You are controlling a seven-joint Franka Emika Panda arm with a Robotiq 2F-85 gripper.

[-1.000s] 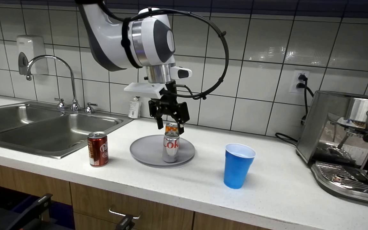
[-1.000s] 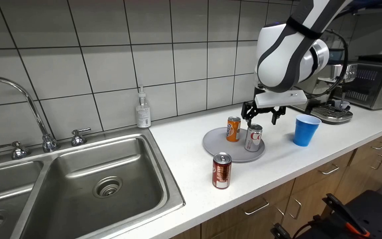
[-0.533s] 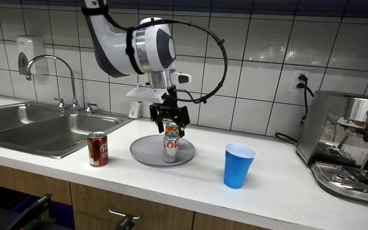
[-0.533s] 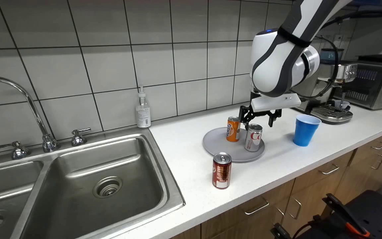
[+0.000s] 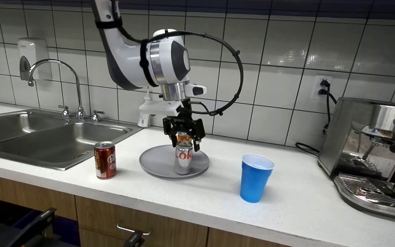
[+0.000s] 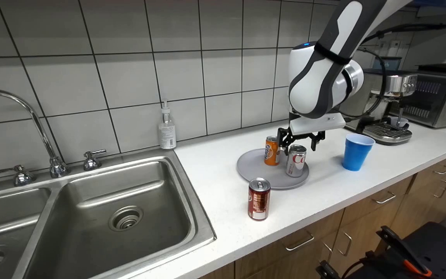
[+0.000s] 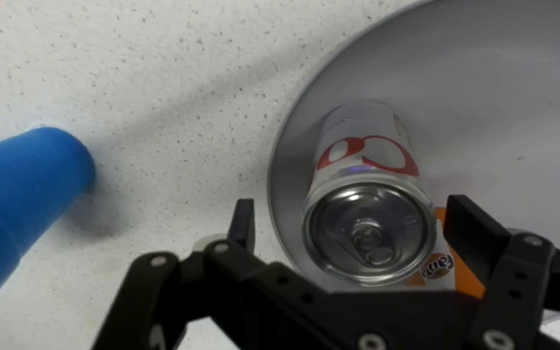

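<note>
Wrist view: silver can [image 7: 368, 194] (upright on a plate [image 7: 494, 121]) appears between the tool's [image 7: 352, 214] spread fingers [image 7: 242, 226].

Kitchen, steel sink [image 6: 87, 217], espresso machine [image 5: 365, 164]

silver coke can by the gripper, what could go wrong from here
Closing the open gripper now might shove the silver Coke can: in the wrist view it appears nearer one finger than the other. It also stands near the edge of the gray plate, so a shove could tilt it over the rim. The nearer finger overlaps the orange Fanta can in the wrist view, so lowering might knock that can, though the gap is hard to judge.
</note>
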